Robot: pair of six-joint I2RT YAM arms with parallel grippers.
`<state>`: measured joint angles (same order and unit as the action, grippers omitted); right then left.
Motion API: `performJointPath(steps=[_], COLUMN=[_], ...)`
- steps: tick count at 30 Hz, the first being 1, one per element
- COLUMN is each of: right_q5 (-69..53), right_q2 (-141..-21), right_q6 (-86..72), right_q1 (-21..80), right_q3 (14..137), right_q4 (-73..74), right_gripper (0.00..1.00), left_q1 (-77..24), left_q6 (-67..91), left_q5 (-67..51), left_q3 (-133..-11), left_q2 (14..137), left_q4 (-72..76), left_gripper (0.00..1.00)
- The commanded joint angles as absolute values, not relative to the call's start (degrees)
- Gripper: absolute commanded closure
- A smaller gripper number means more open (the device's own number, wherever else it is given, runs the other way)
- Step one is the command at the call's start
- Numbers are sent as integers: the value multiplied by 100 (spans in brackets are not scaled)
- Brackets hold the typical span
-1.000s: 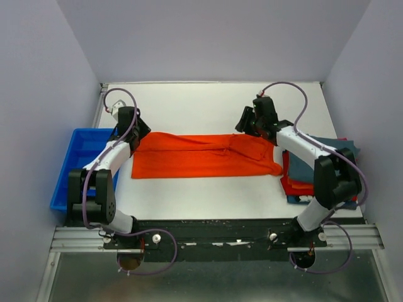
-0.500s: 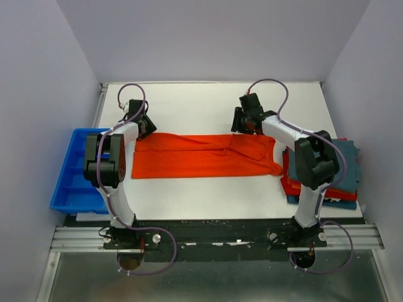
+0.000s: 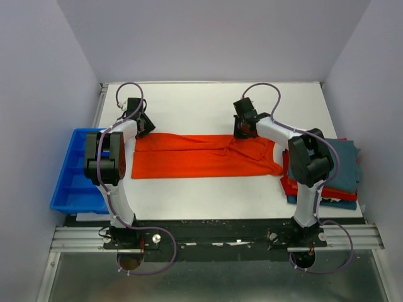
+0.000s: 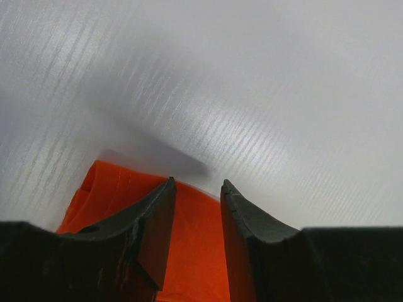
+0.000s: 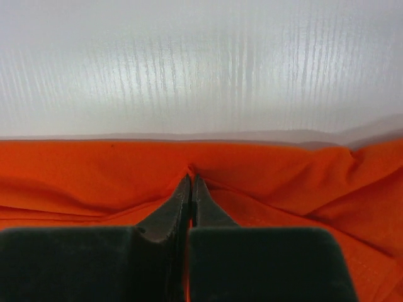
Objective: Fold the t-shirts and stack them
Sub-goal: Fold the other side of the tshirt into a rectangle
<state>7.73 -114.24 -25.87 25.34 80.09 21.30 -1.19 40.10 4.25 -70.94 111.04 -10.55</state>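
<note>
A bright orange-red t-shirt (image 3: 201, 157) lies flat in a long folded band across the middle of the table. My left gripper (image 3: 143, 128) stands at its far left corner. In the left wrist view the left gripper (image 4: 197, 182) is open, and its two fingers straddle the shirt's corner (image 4: 195, 251). My right gripper (image 3: 243, 133) is at the shirt's far edge, right of centre. In the right wrist view the right gripper (image 5: 191, 178) is shut on a small pinch of the orange cloth (image 5: 94, 176). Folded t-shirts are stacked at the right: teal (image 3: 337, 160) on top, red (image 3: 295, 185) and blue (image 3: 308, 201) below.
A rigid blue plastic bin (image 3: 69, 179) sits off the table's left edge beside the left arm. The white table (image 3: 189, 107) stretches beyond the shirt to the back wall. The folded stack lies close to the right arm's base.
The right gripper's jaws have shut on the shirt's far edge. Both grippers have come down toward the table, and the left one reached the shirt's far left corner.
</note>
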Motion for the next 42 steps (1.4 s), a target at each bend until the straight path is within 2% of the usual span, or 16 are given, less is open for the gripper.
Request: performJointPath(steps=[1,6,13,16,17,19,20,22,27,33,38,42], right_q5=[1607,1495,1169,889,714,449,405,500,905,1573,1424,1021], right_q2=[-10891,-10267,-9318,-8712,-8510,-8176,-7965,-7762,-7769,-8673,-9517,-9555], right_q6=[-2443,-2575,-3295,-3629,-3691,-3823,-3867,-3780,-3323,-3059,-3339,-3542], right_q1=[2873,3111,3454,3629,3673,3709,3709,3709,3691,3411,2805,2304], right_q3=[7999,7428,6181,5408,5188,4835,4756,4798,5413,6529,7197,6998], right_q4=[2478,2487,2549,2295,2146,1934,1925,2003,2083,2425,2872,2717], right_gripper=[96,97,90,82,75,54,46,36,38,43,48,50], left_q1=[-88,-123,-193,-263,-290,-413,-509,-632,-861,-1089,-1607,-2292], left_q6=[3920,3902,3815,3771,3779,3753,3736,3700,3709,3762,3622,3297], left_q5=[615,712,712,764,791,887,966,1063,1037,836,27,-360], left_q3=[-7102,-7066,-7058,-7014,-7005,-7022,-7040,-7093,-7032,-6654,-6416,-6433], left_q2=[11083,10969,10785,10618,10556,10451,10398,10319,10134,9932,9756,9668], left_q4=[-1389,-1397,-1415,-1415,-1424,-1467,-1520,-1590,-1652,-1591,-1047,-695], left_gripper=[52,52,51,51,51,51,51,51,51,53,54,46])
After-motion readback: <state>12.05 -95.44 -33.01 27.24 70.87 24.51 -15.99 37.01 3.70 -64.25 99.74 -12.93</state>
